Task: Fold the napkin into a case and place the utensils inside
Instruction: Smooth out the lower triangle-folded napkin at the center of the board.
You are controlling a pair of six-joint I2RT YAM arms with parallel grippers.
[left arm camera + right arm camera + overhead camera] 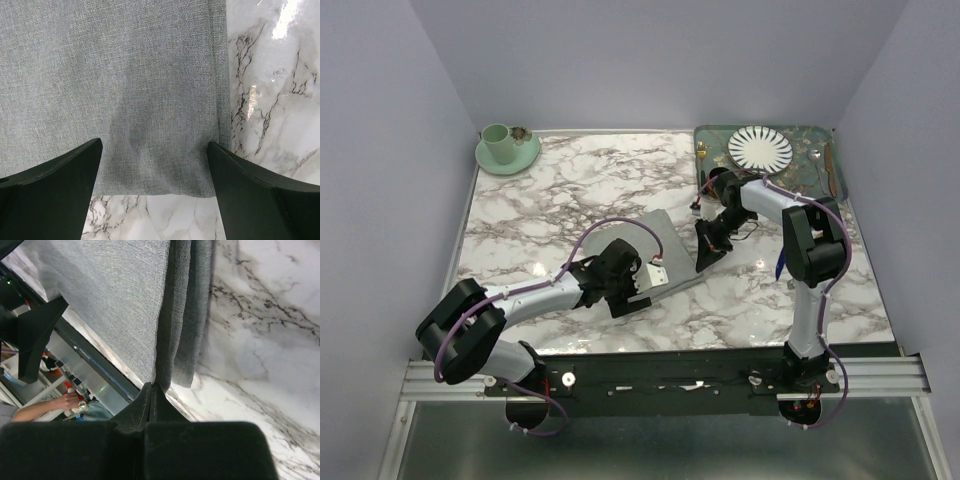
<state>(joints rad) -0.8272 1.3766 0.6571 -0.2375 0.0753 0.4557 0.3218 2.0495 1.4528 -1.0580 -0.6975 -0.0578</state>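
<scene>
Down-left of the green tray (715,135), your napkin (662,232) lies on the marble desk (550,200). Your right fingers (151,399) are pinched tight on its folded edge nearest that tray. Your left fingers (60,185) stand spread wide over the corner farthest from it.

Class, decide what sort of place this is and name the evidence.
Probably a robot lab cell staged as a dining table: plain walls around a marble tabletop, a striped plate on a green tray, a cup on its saucer.
</scene>
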